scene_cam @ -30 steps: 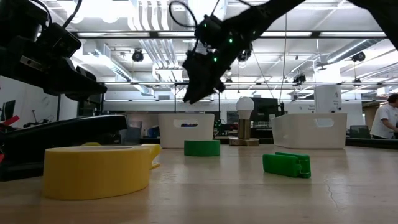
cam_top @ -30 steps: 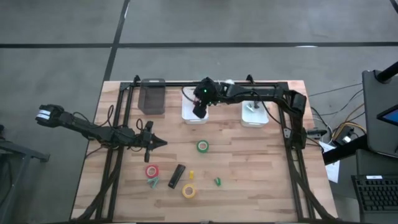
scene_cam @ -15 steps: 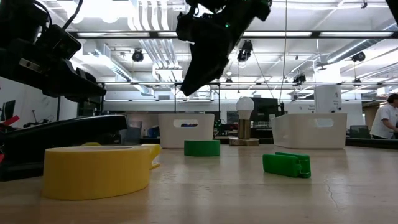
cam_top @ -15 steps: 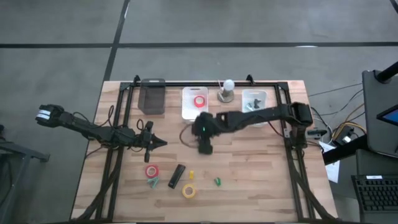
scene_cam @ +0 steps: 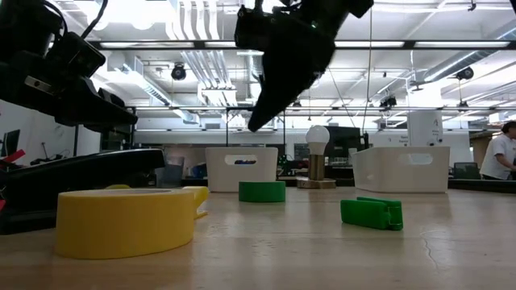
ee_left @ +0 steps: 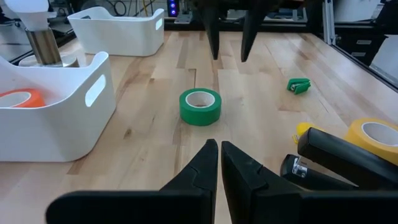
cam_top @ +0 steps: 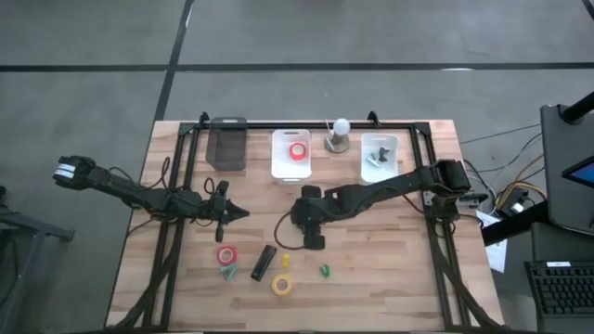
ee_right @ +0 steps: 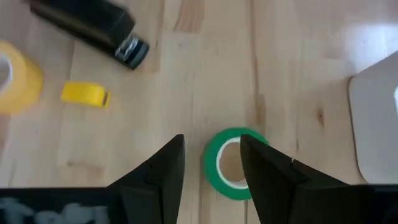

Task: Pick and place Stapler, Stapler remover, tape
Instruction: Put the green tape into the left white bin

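Observation:
The green tape roll [ee_left: 200, 106] lies flat on the table's middle; in the high view my right arm hides it. My right gripper [cam_top: 311, 227] hangs open above it, and one finger is over the roll's middle without touching. An orange-red roll [cam_top: 297, 151] lies in the left white bin [cam_top: 278, 167]. The red roll [cam_top: 226, 254], the black stapler [cam_top: 264, 262], the yellow roll [cam_top: 282, 285] and a green staple remover [cam_top: 325, 271] lie near the front. My left gripper [cam_top: 239, 213] is shut and empty at the left.
A dark bin [cam_top: 226, 144], a white bulb on a stand [cam_top: 340, 134] and a second white bin [cam_top: 392, 172] with green pieces stand along the far edge. A small yellow piece [cam_top: 286, 261] and a green piece [cam_top: 228, 273] lie near the stapler.
My right gripper has swung from above the left white bin toward the table's near edge and now hangs over the green roll. The orange-red roll in the bin has come into view.

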### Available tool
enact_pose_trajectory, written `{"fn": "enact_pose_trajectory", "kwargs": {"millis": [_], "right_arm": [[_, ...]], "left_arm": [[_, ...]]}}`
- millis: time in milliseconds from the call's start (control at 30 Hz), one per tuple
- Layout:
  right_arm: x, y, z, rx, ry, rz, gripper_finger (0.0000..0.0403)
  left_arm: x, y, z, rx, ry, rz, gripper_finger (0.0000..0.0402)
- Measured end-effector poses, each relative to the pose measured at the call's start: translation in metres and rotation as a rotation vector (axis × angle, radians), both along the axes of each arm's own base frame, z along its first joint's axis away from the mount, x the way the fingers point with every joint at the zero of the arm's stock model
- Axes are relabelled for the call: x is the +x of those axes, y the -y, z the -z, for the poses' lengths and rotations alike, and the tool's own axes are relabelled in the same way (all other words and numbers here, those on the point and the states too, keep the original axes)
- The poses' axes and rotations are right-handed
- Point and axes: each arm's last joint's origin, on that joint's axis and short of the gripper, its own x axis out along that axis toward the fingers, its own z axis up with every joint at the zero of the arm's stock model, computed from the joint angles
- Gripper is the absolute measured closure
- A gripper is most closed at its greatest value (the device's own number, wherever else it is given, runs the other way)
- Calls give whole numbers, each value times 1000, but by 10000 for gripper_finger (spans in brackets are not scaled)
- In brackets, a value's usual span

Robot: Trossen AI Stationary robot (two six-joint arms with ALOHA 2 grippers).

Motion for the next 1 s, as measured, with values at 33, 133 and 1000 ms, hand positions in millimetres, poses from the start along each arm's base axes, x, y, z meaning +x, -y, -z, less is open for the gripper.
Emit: {"fn": "enact_pose_trajectory", "kwargs": {"millis": [33, 133, 1000], "right_arm": [[-1, -1, 3, -8, 0, -15, 255], [-4, -3, 13, -18, -6, -36, 253], [-26, 10, 73, -36, 86, -54, 270]], "left_arm": [[0, 0, 0, 0, 0, 0, 378], [0, 0, 0, 0, 0, 0, 378], [0, 0, 0, 0, 0, 0, 378]]}}
